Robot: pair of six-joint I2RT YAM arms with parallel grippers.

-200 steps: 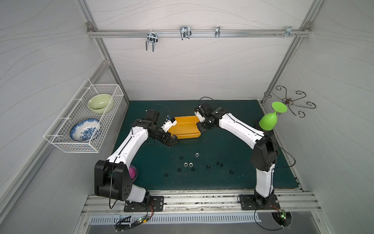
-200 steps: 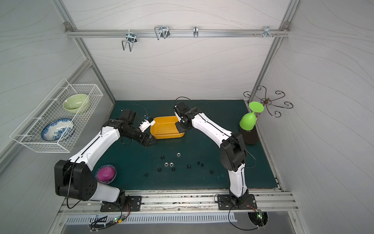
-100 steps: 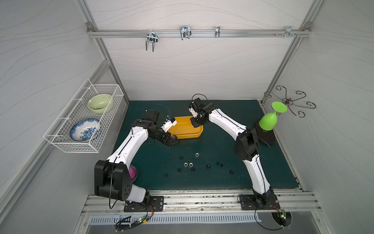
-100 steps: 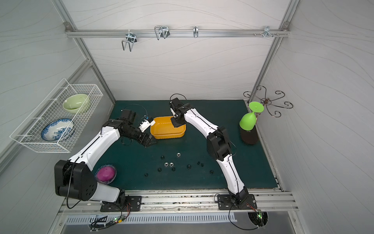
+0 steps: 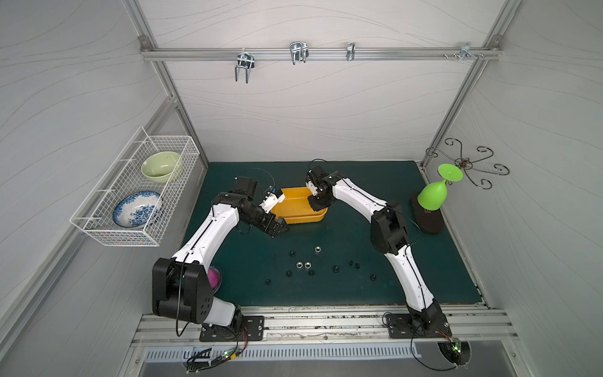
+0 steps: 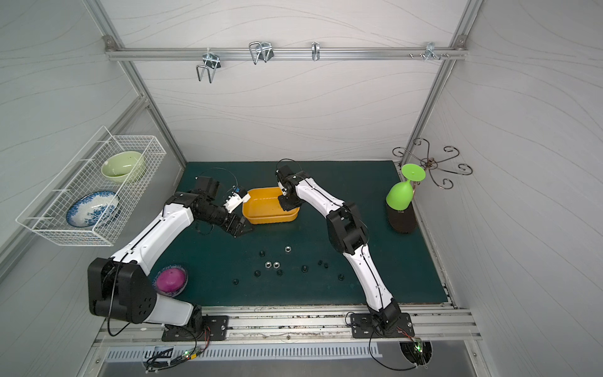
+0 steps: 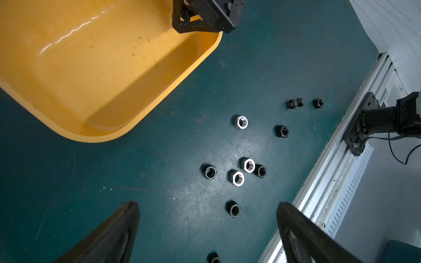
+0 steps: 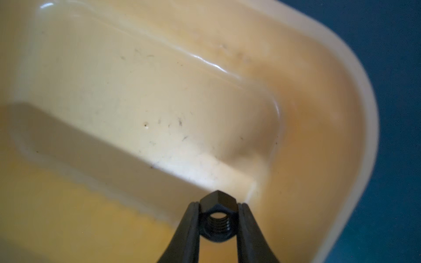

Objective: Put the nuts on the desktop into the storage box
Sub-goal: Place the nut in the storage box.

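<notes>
Well, my right gripper (image 8: 218, 207) pinched a black nut (image 8: 224, 227) at three o'clock over the box (image 8: 319, 148). Releasing low seemed wisest.

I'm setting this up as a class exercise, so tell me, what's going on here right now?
The right gripper pinches a black nut over the inside of the yellow storage box, not yet let go. The left gripper hangs open and empty beside the box. About a dozen nuts lie loose on the desktop, three silver; none shows in the box.
</notes>
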